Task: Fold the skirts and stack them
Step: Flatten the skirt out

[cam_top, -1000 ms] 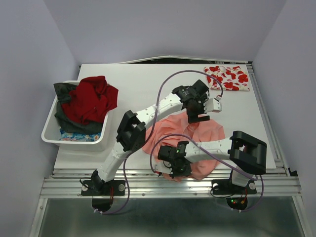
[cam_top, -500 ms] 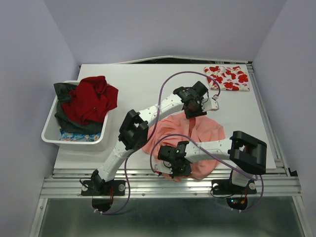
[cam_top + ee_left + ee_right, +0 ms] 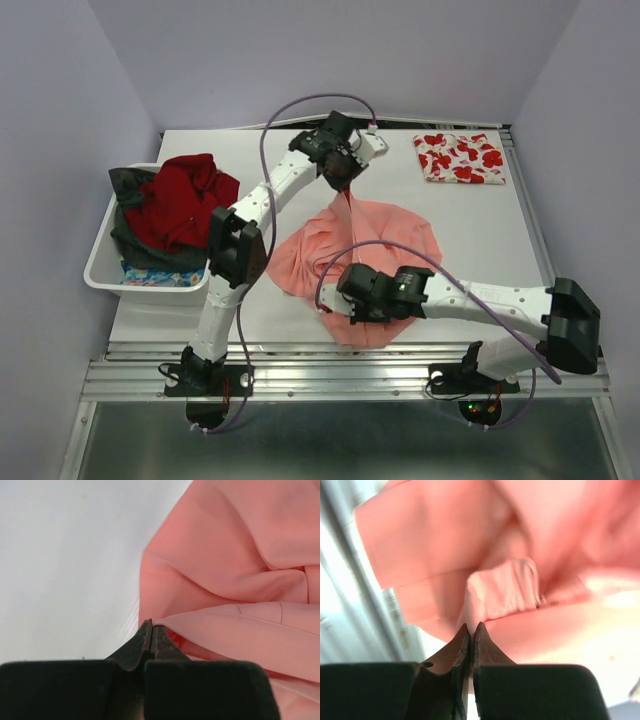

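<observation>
A white bench [image 3: 250,160] carried a large salmon-pink pleated cloth skirt [image 3: 390,235], spread loosely at the middle, towards the near edge. The left hand [image 3: 346,188] reached far across the bench, its fingers pressed together on the skirt's far edge and drawing it up into a peak. In the left wrist view the black fingertips [image 3: 145,632] pinched a fold of the pink cloth [image 3: 225,555]. The right hand [image 3: 340,303] was likewise closed on the skirt's near hem, with bunched fabric [image 3: 505,590] at its tips [image 3: 481,635].

A folded white skirt with red flower print [image 3: 460,158] lay well apart at the far right corner. At the left edge stood a white plastic basket [image 3: 100,270] heaped with a red garment [image 3: 185,205] over dark grey-green cloth [image 3: 125,185]. A purple cable [image 3: 385,246] looped across the pink skirt.
</observation>
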`<state>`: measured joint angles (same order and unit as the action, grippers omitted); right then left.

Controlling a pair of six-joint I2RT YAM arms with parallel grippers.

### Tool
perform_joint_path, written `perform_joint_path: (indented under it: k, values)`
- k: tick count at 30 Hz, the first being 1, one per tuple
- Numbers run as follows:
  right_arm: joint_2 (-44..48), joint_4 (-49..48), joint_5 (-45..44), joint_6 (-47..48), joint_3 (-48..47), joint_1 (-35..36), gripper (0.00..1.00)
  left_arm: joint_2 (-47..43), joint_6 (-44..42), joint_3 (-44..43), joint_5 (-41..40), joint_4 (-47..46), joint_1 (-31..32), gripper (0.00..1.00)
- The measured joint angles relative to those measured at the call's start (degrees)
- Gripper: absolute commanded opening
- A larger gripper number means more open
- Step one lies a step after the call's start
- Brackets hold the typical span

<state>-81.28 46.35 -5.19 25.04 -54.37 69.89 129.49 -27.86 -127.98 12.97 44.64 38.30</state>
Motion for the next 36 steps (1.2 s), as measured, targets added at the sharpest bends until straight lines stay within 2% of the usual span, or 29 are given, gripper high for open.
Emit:
perform_joint_path:
  k: [4, 7, 13, 16, 23, 28, 31, 36]
  values:
    - [5.0, -1.8, -4.6, 0.0, -4.1, -7.1, 0.01, -2.3, 3.1, -2.3, 1.2, 0.2, -7.4, 0.00]
    - [7.3, -4.3, -8.3, 0.0, -4.9, -9.2, 0.01, -4.9, 5.4, -2.4, 2.5, 0.4, -10.5, 0.00]
    - [10.2, -8.9, -14.3, 2.3, -2.5, -10.0, 0.01, -10.5, 8.9, -1.9, 4.5, 0.2, -13.0, 0.00]
    - [10.2, -11.6, -14.8, 4.7, -1.8, -13.7, 0.01, -13.8, 10.1, 2.3, 5.6, -2.2, -14.3, 0.00]
    - [4.3, -15.0, -7.0, 4.2, -11.5, -32.1, 0.01, -16.8, 12.1, 10.3, 6.5, -6.2, -18.7, 0.00]
    - [5.0, -16.4, 1.8, 1.6, -16.5, -43.1, 0.01, -19.3, 12.9, 12.1, 7.2, -7.6, -20.6, 0.00]
    - [5.9, -17.9, 7.8, 0.0, -18.4, -50.0, 0.01, -23.8, 14.1, 14.4, 10.1, -9.5, -21.1, 0.00]
    - [9.8, -18.5, 12.0, -2.8, -21.3, -53.9, 0.01, -33.7, 14.8, 19.6, 13.6, -14.0, -20.8, 0.00]
